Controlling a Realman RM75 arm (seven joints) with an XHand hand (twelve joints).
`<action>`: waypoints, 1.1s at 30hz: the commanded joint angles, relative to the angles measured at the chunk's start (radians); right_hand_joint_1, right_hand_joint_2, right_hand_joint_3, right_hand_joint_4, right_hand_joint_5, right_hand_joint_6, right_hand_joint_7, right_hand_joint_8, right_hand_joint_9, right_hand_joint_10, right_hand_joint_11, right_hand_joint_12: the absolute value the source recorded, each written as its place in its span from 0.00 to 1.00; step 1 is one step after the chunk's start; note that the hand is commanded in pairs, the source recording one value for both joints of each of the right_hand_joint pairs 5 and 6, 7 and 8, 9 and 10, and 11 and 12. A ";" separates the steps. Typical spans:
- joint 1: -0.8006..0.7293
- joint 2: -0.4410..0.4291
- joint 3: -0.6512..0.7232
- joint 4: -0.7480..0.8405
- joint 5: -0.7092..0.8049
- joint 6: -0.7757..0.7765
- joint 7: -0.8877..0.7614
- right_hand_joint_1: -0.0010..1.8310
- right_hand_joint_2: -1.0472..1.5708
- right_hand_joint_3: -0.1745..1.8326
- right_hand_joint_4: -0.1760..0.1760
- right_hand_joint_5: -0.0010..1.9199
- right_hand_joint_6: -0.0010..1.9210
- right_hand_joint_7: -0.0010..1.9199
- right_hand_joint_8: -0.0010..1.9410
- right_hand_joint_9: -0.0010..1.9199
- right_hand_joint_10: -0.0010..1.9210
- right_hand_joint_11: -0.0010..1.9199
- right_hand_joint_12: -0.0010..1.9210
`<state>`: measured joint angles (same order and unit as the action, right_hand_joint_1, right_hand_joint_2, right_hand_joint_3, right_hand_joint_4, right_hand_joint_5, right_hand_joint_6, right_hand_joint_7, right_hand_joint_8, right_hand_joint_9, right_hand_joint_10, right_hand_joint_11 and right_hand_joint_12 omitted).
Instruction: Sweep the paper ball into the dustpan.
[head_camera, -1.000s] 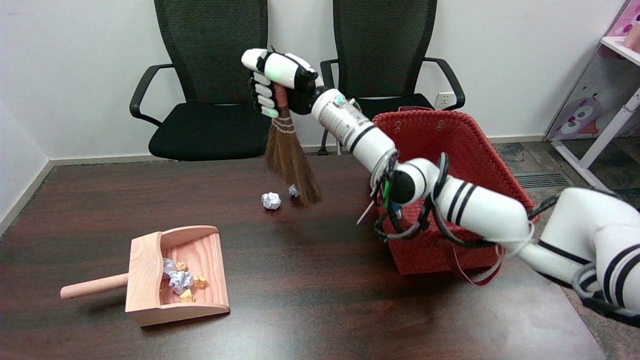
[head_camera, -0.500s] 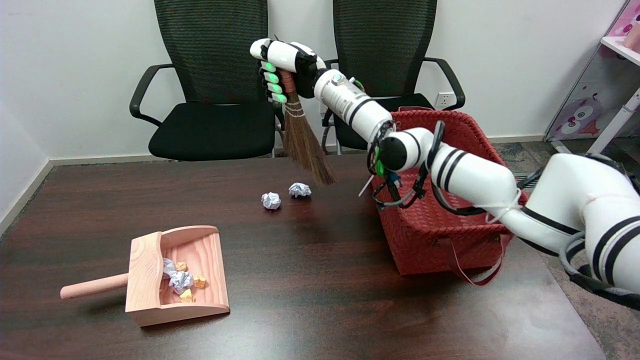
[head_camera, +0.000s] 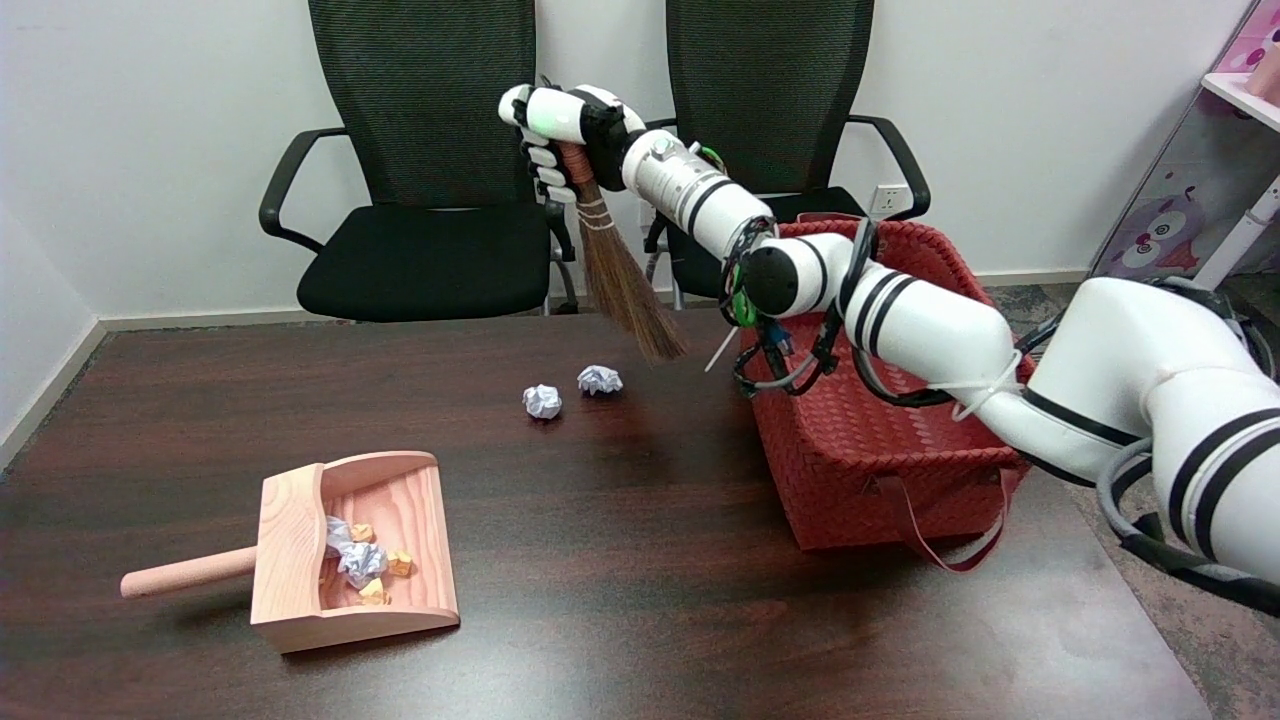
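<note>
Two white crumpled paper balls lie mid-table, one (head_camera: 542, 401) to the left and one (head_camera: 599, 379) just right of it. My right hand (head_camera: 560, 135) grips the handle of a small brown broom (head_camera: 620, 275), held high above the table's far side. The bristle tips hang in the air to the right of the balls, clear of the table. A wooden dustpan (head_camera: 385, 500) with a round handle (head_camera: 185, 573) sits at the near left. Several paper scraps (head_camera: 360, 562) lie inside it.
A red woven basket (head_camera: 880, 450) stands on the table's right side, under my right arm. Two black office chairs (head_camera: 420, 200) stand behind the table's far edge. A white shelf (head_camera: 1235, 150) is at the far right.
My right hand moved the broom slightly to the right. The right-hand ball, partly hidden behind the bristles earlier, now shows in full. The balls and dustpan have not moved.
</note>
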<state>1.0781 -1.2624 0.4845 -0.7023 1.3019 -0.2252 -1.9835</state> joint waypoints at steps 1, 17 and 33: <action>-0.048 0.011 -0.147 0.026 -0.015 -0.208 0.151 0.48 0.97 0.67 0.46 1.00 1.00 1.00 0.99 1.00 1.00 1.00 1.00; -0.087 -0.208 -0.190 0.400 -0.388 -0.443 0.357 0.49 0.93 0.79 0.48 1.00 1.00 1.00 0.99 1.00 1.00 1.00 1.00; -0.095 -0.242 -0.179 0.498 -0.573 -0.542 0.326 0.50 0.86 0.92 0.50 1.00 1.00 1.00 0.99 1.00 1.00 1.00 1.00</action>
<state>1.0032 -1.4385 0.3178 -0.3380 0.9291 -0.6427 -1.6881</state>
